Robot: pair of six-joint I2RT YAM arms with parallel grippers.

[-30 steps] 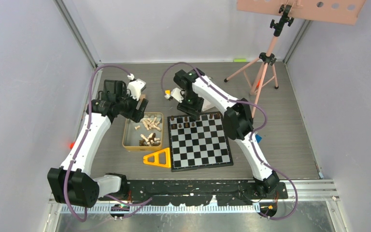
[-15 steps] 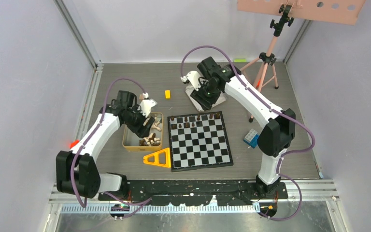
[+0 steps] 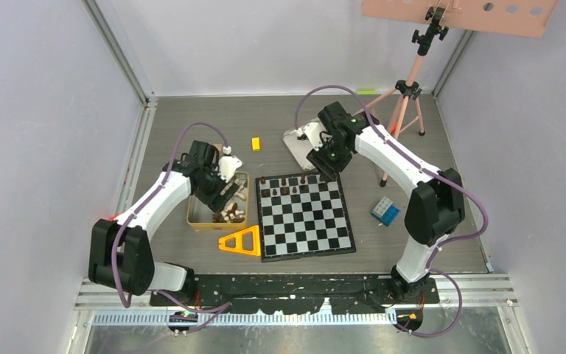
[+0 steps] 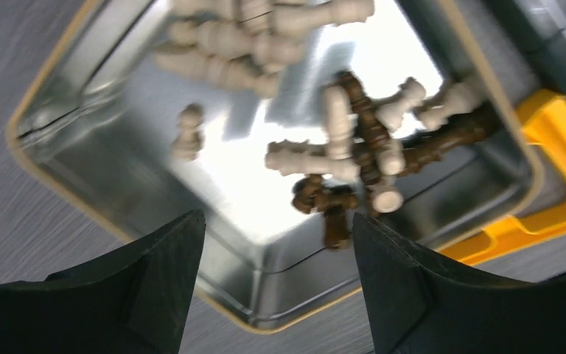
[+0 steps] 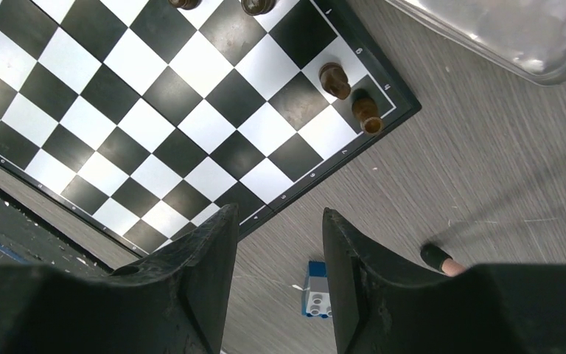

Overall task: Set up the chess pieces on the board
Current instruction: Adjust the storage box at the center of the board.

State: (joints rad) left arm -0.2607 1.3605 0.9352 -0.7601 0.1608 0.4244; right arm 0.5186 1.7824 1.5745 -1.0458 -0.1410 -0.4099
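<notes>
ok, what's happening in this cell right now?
Two arms are setting up a chessboard. The left gripper hovers open over the gold tin of loose dark and pale chess pieces, holding nothing. The right gripper, also open and empty, hangs above the chessboard's far right corner, where a few dark pieces already stand along the far rows. The near rows are bare.

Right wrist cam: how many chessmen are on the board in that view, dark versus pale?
Dark chessmen: 4 (two by the corner, two cut off at the top edge)
Pale chessmen: 0 on the board in that view; those seen lie in the tin
Total: 4
</notes>
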